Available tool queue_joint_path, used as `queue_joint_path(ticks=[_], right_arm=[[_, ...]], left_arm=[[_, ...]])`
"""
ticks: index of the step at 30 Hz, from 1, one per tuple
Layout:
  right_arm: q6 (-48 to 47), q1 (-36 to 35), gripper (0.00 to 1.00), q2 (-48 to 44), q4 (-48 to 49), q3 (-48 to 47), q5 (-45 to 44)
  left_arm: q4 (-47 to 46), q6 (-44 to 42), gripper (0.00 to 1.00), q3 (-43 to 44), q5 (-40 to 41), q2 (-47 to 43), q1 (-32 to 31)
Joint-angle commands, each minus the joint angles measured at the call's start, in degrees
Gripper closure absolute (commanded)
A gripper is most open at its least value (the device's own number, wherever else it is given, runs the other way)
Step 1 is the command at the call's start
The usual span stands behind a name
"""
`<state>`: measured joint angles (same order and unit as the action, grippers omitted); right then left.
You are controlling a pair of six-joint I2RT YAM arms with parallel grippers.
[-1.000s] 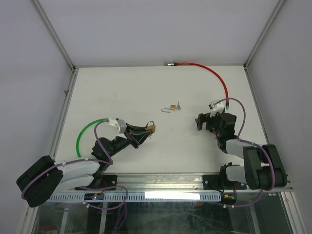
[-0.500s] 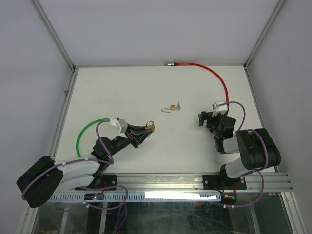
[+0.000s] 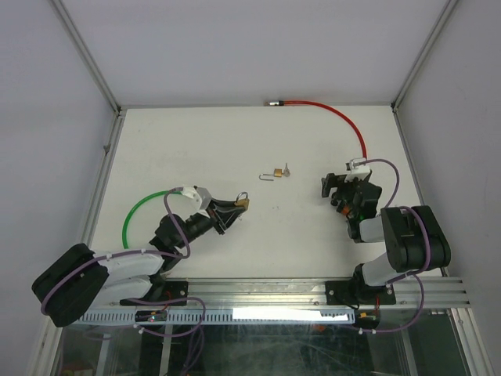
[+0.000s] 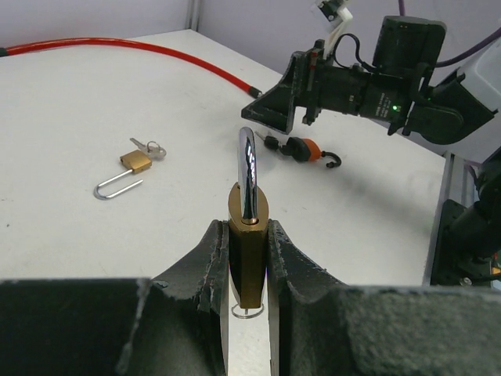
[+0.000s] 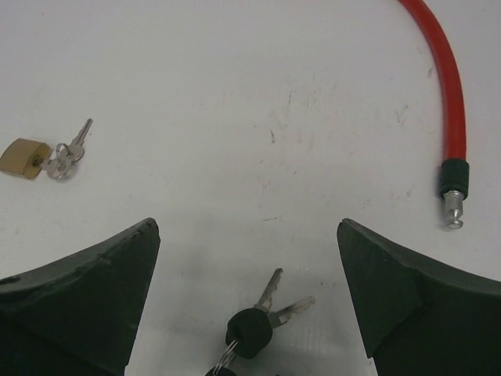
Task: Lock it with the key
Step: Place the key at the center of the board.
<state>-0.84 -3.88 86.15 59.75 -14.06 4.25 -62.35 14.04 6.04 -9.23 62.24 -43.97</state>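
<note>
Pinches brass padlock (image 4: 248, 215) upright in left gripper (image 4: 247, 244), shackle up, presumably steadying it for the key; hangs right gripper (image 5: 249, 235) spread wide just above black-capped keys (image 5: 258, 323) on table (image 5: 235, 94), presumably lining up a pickup, second padlock (image 5: 23, 157) lying well apart.

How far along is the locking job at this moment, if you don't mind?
Done: the left fingers are shut on the brass padlock, holding it upright. In hand: the right fingers stand open over the black-headed keys, which lie on the table. Left: grasping the key already in the held padlock and turning it.
</note>
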Motion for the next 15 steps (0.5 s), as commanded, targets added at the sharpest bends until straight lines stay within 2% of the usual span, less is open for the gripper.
queue_joint_path(ticks=[1,5,15], right_arm=[[-2.2,0.9,0.00,-0.1,6.5,1.5,6.7],[1.1,0.9,0.00,0.3,1.7,-1.4,-1.1],[1.0,0.9,0.00,0.5,2.6,-1.1,-0.7]], left_arm=[[-2.1,-1.0,1.00,5.2,-0.1,0.7,0.7],[-1.3,-0.7,1.00,6.5,0.8,2.2,0.7],[2.1,0.4,1.00,9.4,3.1,5.4,0.7]])
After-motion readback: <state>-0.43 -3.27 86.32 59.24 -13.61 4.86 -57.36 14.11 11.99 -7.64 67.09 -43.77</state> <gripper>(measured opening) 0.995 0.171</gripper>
